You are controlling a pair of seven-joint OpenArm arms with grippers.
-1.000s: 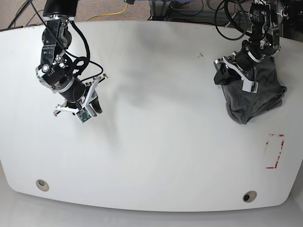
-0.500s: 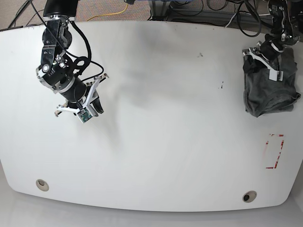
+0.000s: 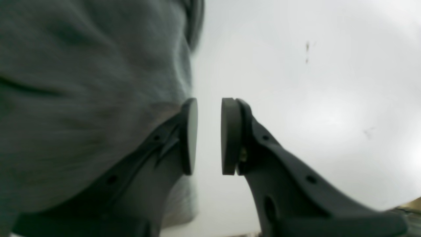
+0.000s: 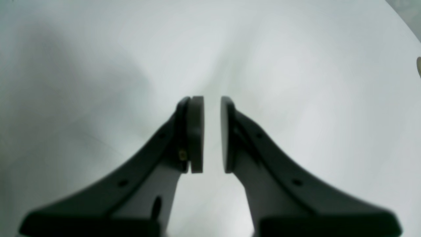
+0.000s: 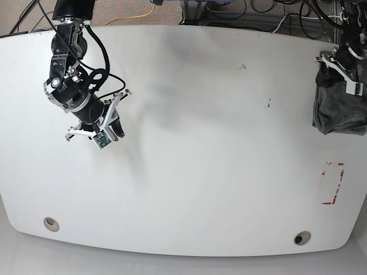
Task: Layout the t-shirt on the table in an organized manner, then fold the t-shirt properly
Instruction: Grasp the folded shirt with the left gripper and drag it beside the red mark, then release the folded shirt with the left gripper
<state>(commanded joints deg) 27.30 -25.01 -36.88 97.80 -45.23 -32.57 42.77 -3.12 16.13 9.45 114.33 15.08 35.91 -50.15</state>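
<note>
The dark grey t-shirt (image 5: 341, 112) lies bunched in a heap at the far right edge of the white table (image 5: 200, 143). My left gripper (image 5: 337, 73) sits at the heap's upper left. In the left wrist view the t-shirt (image 3: 82, 98) lies against the outside of the left finger, and the left gripper (image 3: 209, 135) has its pads a narrow gap apart with only bare table (image 3: 312, 98) showing between them. My right gripper (image 5: 112, 127) hovers over the table's left part, far from the shirt. In its own view the right gripper (image 4: 212, 133) is nearly closed and empty above the table (image 4: 296, 65).
A red tape rectangle (image 5: 332, 183) marks the right side below the shirt. Grommet holes sit near the front edge at left (image 5: 51, 223) and right (image 5: 302, 237). Small dark scuffs (image 5: 268, 103) dot the surface. Cables (image 5: 269, 11) lie beyond the far edge.
The left gripper has travelled right and toward the far edge, and the bunched t-shirt has moved with it to the table's right edge. The right arm has stayed put.
</note>
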